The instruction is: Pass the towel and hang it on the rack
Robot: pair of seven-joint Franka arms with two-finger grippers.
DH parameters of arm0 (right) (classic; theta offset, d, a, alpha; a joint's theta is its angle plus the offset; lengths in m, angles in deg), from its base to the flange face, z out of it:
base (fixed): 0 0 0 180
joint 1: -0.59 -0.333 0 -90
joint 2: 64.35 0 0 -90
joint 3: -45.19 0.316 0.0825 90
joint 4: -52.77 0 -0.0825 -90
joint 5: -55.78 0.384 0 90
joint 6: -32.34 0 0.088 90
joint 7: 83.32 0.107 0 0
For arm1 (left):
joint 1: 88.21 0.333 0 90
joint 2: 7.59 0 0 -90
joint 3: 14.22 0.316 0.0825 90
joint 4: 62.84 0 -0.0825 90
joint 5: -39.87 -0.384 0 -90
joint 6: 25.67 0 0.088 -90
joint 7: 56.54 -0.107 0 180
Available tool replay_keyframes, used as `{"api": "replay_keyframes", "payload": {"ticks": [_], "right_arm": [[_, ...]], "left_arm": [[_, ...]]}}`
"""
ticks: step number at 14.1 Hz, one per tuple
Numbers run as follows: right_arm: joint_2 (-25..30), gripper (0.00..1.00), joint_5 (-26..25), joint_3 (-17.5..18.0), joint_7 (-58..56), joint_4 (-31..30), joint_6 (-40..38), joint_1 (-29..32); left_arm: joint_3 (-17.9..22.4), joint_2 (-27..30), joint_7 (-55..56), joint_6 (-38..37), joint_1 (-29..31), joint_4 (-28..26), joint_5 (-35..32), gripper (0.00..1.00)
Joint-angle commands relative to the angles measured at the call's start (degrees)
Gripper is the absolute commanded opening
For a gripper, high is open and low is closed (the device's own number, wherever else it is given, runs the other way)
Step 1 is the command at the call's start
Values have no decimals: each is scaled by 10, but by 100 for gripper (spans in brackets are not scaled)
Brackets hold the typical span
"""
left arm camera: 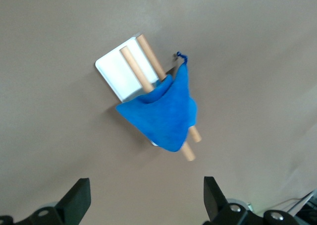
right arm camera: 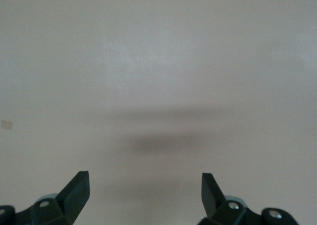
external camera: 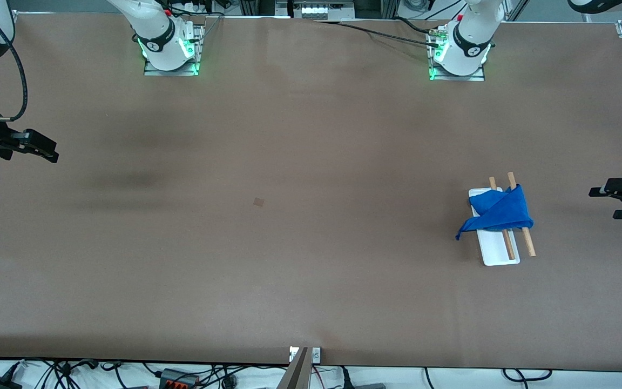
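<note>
The blue towel point(external camera: 499, 212) hangs draped over the two wooden rods of the rack point(external camera: 497, 254), with one corner trailing onto the table toward the right arm's end. The rack stands on its white base at the left arm's end of the table. The left wrist view shows the towel point(left arm camera: 163, 111) on the rack point(left arm camera: 115, 69) too. My left gripper point(external camera: 602, 202) is open and empty, in the air beside the rack, apart from it. My right gripper point(external camera: 46, 147) is open and empty, in the air over the right arm's end of the table; its wrist view shows only bare table.
A small tan square patch point(external camera: 258, 202) lies on the brown table near its middle; it also shows in the right wrist view point(right arm camera: 7, 125). Cables run along the table's edge nearest the front camera.
</note>
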Motion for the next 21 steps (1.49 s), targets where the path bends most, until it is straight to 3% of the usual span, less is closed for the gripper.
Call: {"api": "replay_keyframes", "payload": {"ticks": [1,8,11,17,21], "right_arm": [[8,100,4,2,-3,2,3,2],[7,100,4,4,-3,3,2,8],[7,100,4,28,-3,3,2,26],[13,100,5,21,-10,2,1,15],[15,100,4,8,-10,-1,2,0]], "left_arm": [[1,-9,55,-36,-13,63,8,100],[4,-4,76,-47,-38,64,2,100],[5,1,75,-49,-44,62,2,100],[-6,15,76,-51,-50,59,8,100],[-7,26,75,-56,-105,57,5,100]]}}
